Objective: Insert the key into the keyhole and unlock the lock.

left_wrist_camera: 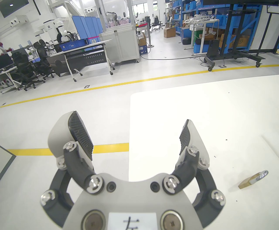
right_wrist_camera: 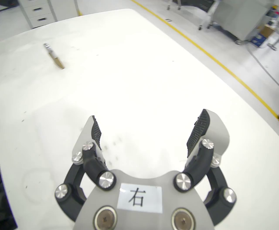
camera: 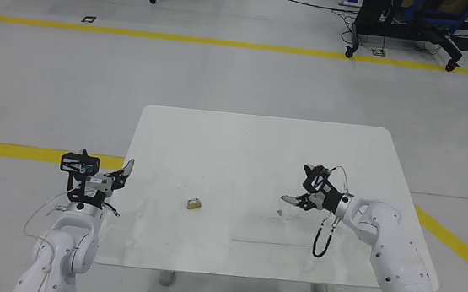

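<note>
Brass, small and smooth, with a steel shackle: lock lying flat on the matte white table, left of the middle, nearer to the robot-side edge. Left gripper at the left edge, jaws spread wide, empty; right gripper over the right half, likewise spread, empty. Probably best to pinch the narrow brass sides firmly: slippery metal.

The lock lies on the counter, toward the robot's near edge and a little left of the middle. The left end effector sits at the counter's left edge, and the right end effector is over the right half. The lock is between them, well apart from both.
</note>
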Controlling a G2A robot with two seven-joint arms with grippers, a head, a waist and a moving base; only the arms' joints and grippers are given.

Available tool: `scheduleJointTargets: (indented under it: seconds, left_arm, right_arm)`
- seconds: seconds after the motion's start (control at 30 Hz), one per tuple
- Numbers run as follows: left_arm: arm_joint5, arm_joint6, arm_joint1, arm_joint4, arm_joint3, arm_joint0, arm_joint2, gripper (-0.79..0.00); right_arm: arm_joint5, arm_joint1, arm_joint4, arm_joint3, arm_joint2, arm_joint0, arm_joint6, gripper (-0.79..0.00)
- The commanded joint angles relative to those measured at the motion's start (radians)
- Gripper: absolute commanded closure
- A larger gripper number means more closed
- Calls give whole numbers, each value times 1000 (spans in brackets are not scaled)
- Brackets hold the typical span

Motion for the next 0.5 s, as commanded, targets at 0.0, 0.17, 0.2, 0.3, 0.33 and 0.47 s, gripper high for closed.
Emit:
scheduleJointTargets:
  seconds: [0.0,0.17,0.2,0.3,0.33,0.47]
  left_arm:
    - [0,0,0,0,0,0,0,-785]
    - [0,0,0,0,0,0,0,-785]
    - [0,0,0,0,0,0,0,-785]
    - [0,0,0,0,0,0,0,-785]
    - [0,0,0,0,0,0,0,-785]
    - [0,0,0,0,0,0,0,-785]
  right_arm:
    - [-73,4,-12,39,-24,28,-25,-785]
    - [-73,34,-101,69,-117,51,-112,-730]
    - [-73,42,-120,71,-134,53,-132,-683]
    - [-73,61,-178,83,-173,62,-170,-468]
    - [-73,67,-187,86,-188,65,-188,-391]
    - [-73,91,-230,100,-241,79,-245,-342]
